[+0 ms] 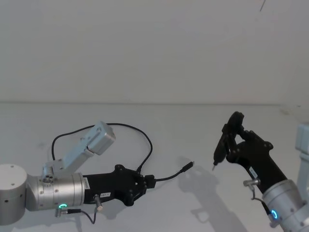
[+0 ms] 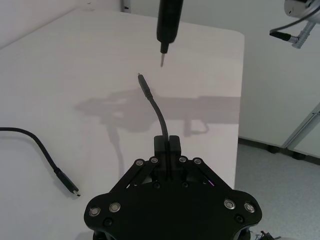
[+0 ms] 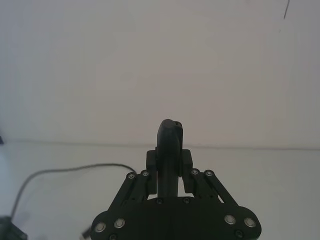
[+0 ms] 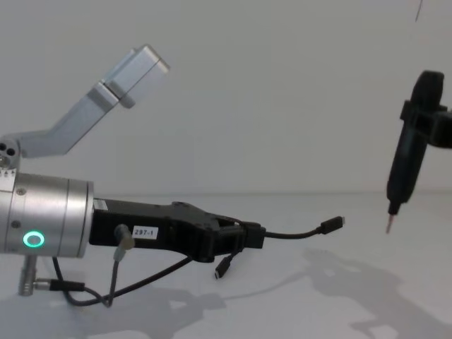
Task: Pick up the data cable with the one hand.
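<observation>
White table (image 1: 159, 121), bare wall (image 1: 154, 48). We list: left gripper (image 1: 148, 181) clamped on the data cable (image 1: 151, 145) beside one plug (image 1: 188, 167), short end pointing toward the right gripper's (image 1: 229, 140) clenched pen tool (image 1: 219, 150); slack trails behind.

There is one data cable (image 2: 159, 114), ending in two USB-type plugs, a raised plug (image 4: 332, 224) and a plug lying on the table; two black grippers, the left gripper (image 2: 167, 145) and the right gripper (image 3: 170, 164); one pen-shaped tool (image 4: 406, 162); two silver wrists, the left wrist (image 1: 53, 192) and the right wrist (image 1: 286, 198); two ring lights, a green ring light (image 4: 32, 239) and a blue ring light (image 1: 273, 214); a white label (image 4: 144, 232) on each gripper; one white table (image 1: 159, 121).
</observation>
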Available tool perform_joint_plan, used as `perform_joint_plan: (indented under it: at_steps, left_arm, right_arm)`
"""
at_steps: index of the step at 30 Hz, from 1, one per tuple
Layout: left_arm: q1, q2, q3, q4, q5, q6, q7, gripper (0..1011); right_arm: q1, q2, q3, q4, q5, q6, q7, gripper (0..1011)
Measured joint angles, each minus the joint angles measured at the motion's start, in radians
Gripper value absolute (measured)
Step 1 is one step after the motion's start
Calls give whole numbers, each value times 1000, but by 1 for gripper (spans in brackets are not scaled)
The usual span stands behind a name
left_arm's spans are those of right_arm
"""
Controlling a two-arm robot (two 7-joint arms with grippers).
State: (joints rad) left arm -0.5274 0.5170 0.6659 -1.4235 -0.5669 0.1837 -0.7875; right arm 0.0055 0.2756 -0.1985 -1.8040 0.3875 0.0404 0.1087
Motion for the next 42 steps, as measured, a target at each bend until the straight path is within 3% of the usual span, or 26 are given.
perform_joint_plan:
  at_steps: [8,20,42]
  left_arm:
    - [2,2,0,-9,-3,3,1,47]
    - [3,4,0,-14,-4,5,2,46]
    - [4,4,0,-17,-5,6,2,47]
  right_arm:
    - [24,-47,6,2,60,17,7,279]
    - [52,-85,-4,22,105,18,18,279]
    - [53,-71,-3,43,132,-4,47,279]
